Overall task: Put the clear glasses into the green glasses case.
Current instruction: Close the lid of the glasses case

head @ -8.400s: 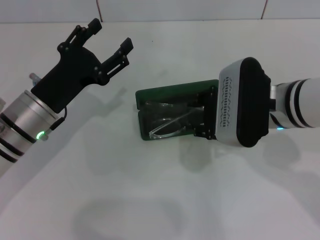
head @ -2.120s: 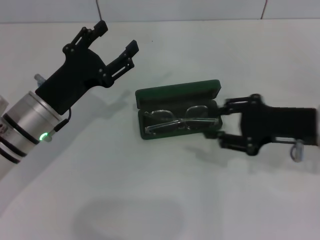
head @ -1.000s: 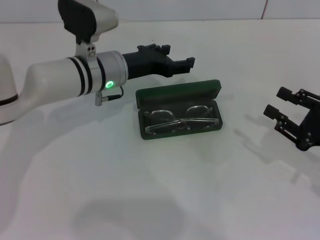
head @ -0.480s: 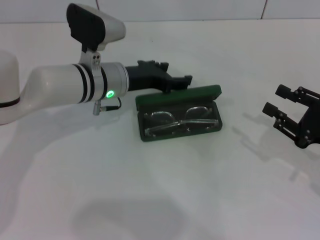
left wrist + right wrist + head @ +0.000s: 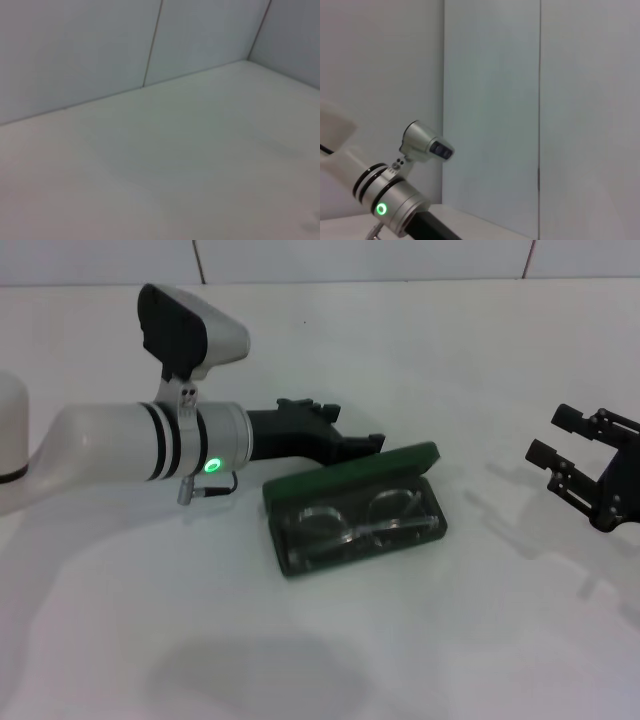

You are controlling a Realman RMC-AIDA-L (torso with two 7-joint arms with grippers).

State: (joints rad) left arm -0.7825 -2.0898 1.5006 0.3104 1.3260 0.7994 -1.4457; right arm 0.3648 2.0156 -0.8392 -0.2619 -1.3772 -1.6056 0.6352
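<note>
Left gripper lies low over the bench, fingertips at the back edge of the case lid; whether its fingers are spread or shut, cannot tell. Case sits mid-bench, slightly skewed, lid part raised. Glasses lie inside the tray on the dark lining, arms folded as far as visible. Judgement: placement done; what remains is closing the lid, likely the left arm's job. Right gripper hangs near the right bench edge, fingers spread, holding nothing, well apart from the case. Nothing else on the bench; no obstruction seen.
</note>
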